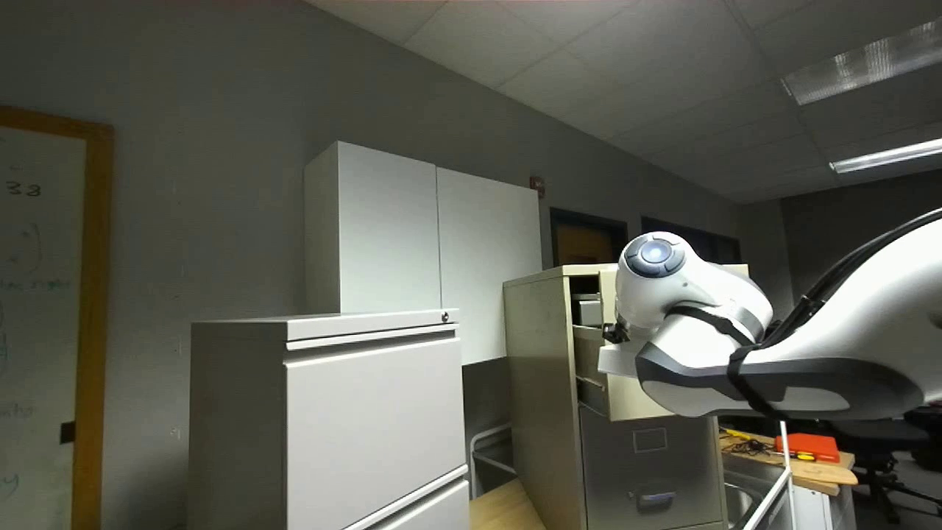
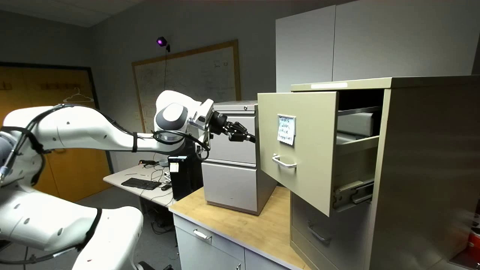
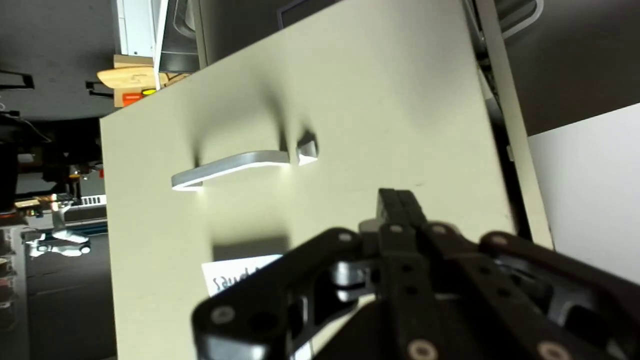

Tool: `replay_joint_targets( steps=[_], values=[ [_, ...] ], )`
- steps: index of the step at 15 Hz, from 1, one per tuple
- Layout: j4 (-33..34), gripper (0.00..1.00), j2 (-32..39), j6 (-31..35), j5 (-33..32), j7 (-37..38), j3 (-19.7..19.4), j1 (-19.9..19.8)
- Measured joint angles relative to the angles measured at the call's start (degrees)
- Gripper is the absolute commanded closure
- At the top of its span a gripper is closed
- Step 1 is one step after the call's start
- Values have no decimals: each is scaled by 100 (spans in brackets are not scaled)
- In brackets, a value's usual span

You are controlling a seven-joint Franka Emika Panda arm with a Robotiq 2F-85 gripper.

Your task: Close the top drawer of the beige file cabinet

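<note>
Drawer [image 2: 312,152] gapes — contents [image 2: 354,124] visible in both exterior views only.

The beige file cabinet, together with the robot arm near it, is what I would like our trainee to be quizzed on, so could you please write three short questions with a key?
1. Multiple choice: in an exterior view, where does the silver handle on the top drawer sit relative to the handwritten label?
a) above it
b) below it
c) level with it

2. True or false: the wrist view shows the gripper with its fingertips closed together.

3. Fill in the gap: the task is not yet done, because the top drawer of the beige file cabinet stands ____.

Key: 1 b; 2 true; 3 open.
</note>
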Motion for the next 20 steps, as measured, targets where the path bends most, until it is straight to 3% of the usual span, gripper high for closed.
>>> replay_joint_targets(
  steps=[4,14,20],
  values=[
    [418,100,640,250,-62,-2,299,-360],
    [1576,100,1896,-218,-582,58,752,-874],
    [2356,100,2757,-314,-619,69,1243,-1443]
  ],
)
